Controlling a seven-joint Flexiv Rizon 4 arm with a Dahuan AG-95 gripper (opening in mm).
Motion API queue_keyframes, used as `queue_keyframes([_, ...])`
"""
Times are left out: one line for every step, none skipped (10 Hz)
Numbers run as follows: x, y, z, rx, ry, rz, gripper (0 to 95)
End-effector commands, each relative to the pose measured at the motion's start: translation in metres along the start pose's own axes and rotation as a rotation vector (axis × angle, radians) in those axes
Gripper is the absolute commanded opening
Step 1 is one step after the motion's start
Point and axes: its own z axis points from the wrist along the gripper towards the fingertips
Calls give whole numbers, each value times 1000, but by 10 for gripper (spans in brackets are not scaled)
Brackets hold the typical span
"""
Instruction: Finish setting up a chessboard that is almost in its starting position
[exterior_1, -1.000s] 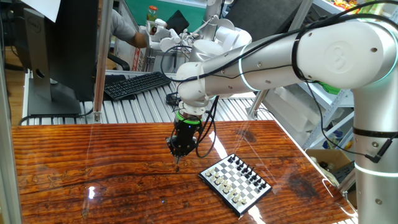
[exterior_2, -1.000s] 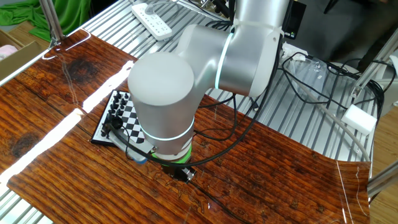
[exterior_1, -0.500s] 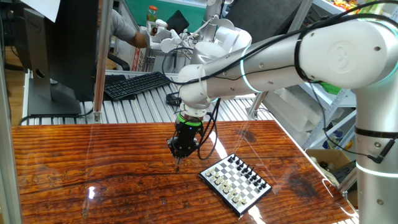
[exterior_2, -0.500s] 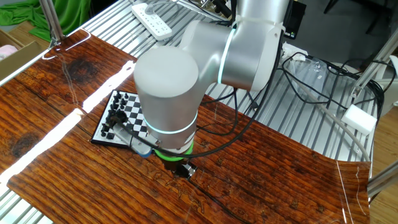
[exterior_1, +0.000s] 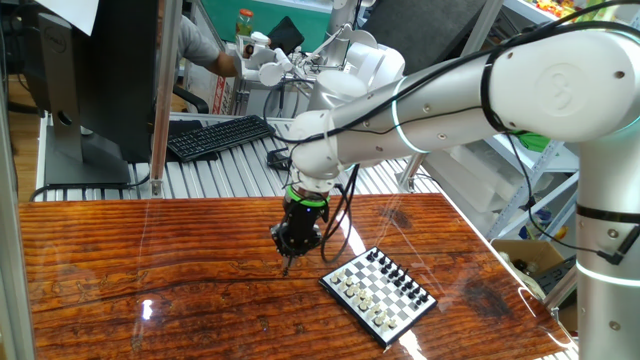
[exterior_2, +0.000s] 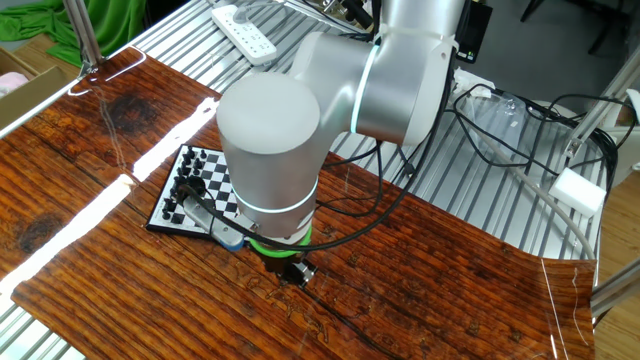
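on my feed the keyboard (exterior_1: 218, 136) lies at the back left on the metal rack. the gripper (exterior_1: 287, 262) hangs low over the wooden surface (exterior_1: 150, 270), just left of the chessboard (exterior_1: 378, 292); i cannot tell whether its fingers are spread or pinching anything.

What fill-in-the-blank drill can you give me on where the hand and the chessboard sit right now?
1. The hand hangs over bare wood, not over the ____.
2. The chessboard lies flat on the ____ table.
3. Behind the table, on the metal slats, lies a black ____.
4. In the other fixed view, the arm's big joint hides part of the ____.

Missing words: chessboard; wooden; keyboard; chessboard
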Motion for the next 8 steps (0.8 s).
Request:
queue_keyframes([0, 0, 0, 1, 1, 3, 190])
queue_keyframes([0, 0, 0, 0, 3, 1, 190])
queue_keyframes([-1, 0, 1, 0, 4, -2, 190])
queue_keyframes([-1, 0, 4, -1, 1, -2, 190])
queue_keyframes([-1, 0, 5, -1, -1, -2, 190])
queue_keyframes([-1, 0, 5, -1, -5, -4, 190])
queue_keyframes([-1, 0, 5, 0, -10, -4, 190])
queue_keyframes([-1, 0, 5, 0, -14, -4, 190])
